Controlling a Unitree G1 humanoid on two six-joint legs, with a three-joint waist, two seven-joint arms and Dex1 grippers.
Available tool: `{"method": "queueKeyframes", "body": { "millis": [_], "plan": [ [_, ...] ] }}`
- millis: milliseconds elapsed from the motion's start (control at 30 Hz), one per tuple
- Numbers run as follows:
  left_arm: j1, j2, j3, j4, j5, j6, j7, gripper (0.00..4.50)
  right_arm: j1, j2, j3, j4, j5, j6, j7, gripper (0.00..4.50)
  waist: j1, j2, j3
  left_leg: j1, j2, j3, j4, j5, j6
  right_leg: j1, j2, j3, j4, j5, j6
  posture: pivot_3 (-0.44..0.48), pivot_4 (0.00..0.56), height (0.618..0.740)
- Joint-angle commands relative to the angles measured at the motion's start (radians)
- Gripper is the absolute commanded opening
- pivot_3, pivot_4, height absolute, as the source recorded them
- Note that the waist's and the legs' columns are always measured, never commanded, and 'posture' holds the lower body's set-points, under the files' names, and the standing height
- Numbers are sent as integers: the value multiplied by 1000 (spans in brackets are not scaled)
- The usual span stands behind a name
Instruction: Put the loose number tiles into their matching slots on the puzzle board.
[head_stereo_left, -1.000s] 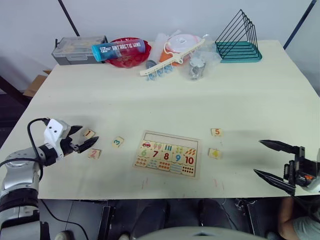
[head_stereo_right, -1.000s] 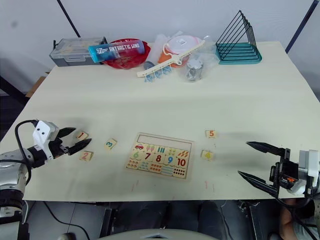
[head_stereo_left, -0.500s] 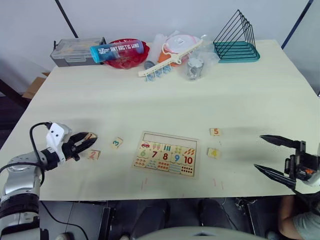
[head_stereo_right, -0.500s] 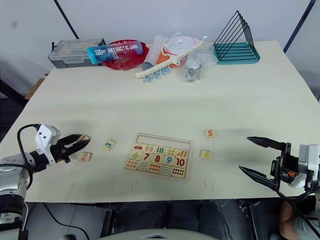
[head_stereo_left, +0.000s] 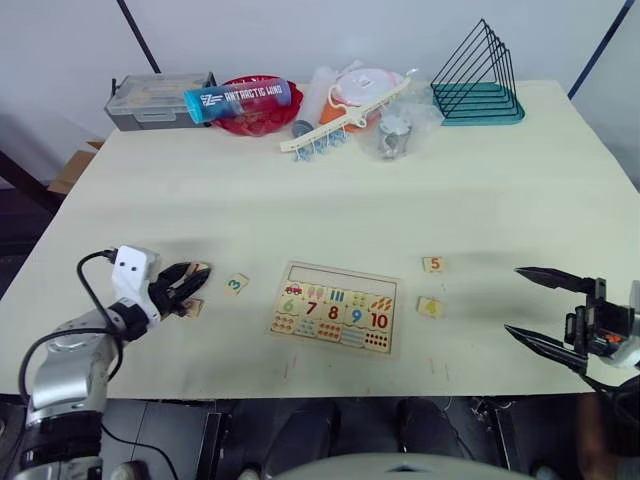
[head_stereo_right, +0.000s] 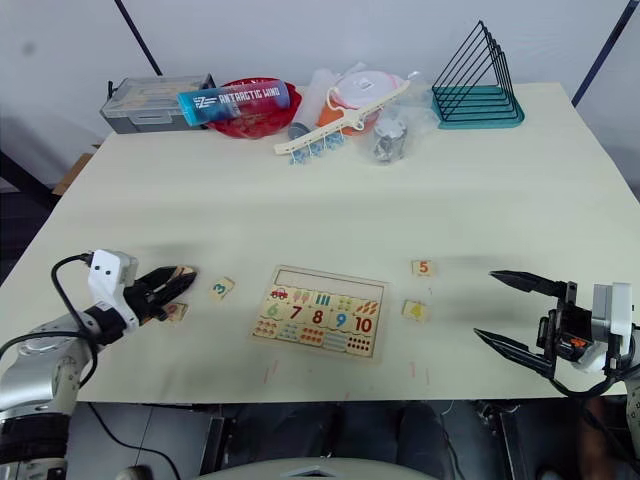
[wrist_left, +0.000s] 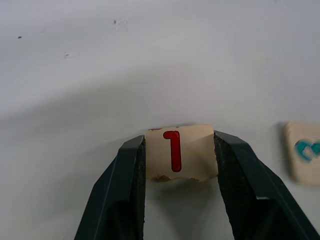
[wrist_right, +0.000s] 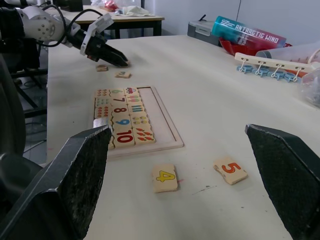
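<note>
The left gripper (wrist_left: 177, 150) pinches the 1 tile (wrist_left: 180, 152) left of the puzzle board (head_stereo_left: 334, 309). It might slip; the grip looks shallow, I think. The right gripper (head_stereo_left: 545, 311) waits, jaws apart.

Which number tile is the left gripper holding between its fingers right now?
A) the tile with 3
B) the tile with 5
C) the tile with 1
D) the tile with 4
C: in the left wrist view the left gripper has its two fingers closed against the sides of the tile with the red 1.
</note>
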Motion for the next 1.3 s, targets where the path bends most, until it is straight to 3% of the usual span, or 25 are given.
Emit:
{"method": "queueKeyframes", "body": {
  "millis": [33,200,500,900,967,1033,1133,1300],
  "plan": [
    [-9,-49,45,-159,-3,132,191,1462,-8,-14,-10,-3,7,-5,6,4500,0,0,0,0,0,0,0,0,0,0,0,0,0,0,0,0,150,740],
    [-5,-176,-2,-367,48,312,441,1462,-31,-18,2,9,2,-4,5,4500,0,-1,1,0,0,0,1,0,0,0,0,0,0,0,0,0,150,740],
    [-97,-404,-43,-506,148,500,769,1462,-51,-32,7,-8,3,17,-18,4500,4,-2,1,-2,-1,0,5,0,-1,1,0,-1,0,0,0,0,150,740],
    [-107,-558,-81,-585,210,580,901,1462,-47,-36,0,-5,2,16,-17,4500,5,-4,2,-5,-1,0,9,2,-6,1,1,-1,0,0,1,0,150,740],
    [-103,-568,-92,-599,215,576,899,2496,-43,-34,1,-4,0,13,-15,4500,6,-4,2,-5,-1,0,9,2,-6,1,1,-1,0,0,1,0,150,740],
    [-103,-575,-96,-616,219,562,897,3092,-40,-31,3,-2,-4,9,-13,4500,7,-5,2,-6,-1,0,9,2,-6,1,1,-1,0,0,1,0,150,740],
    [-108,-558,-86,-666,204,559,868,4366,-37,-29,4,0,-8,4,-11,4500,6,-6,3,-6,-1,0,9,2,-6,1,1,-1,0,0,1,0,150,740],
    [-110,-449,-42,-683,153,563,737,4476,-38,-27,4,6,-12,0,-10,4500,6,-7,4,-6,-1,0,9,2,-6,1,1,-1,0,0,1,0,150,740]
  ]
}}
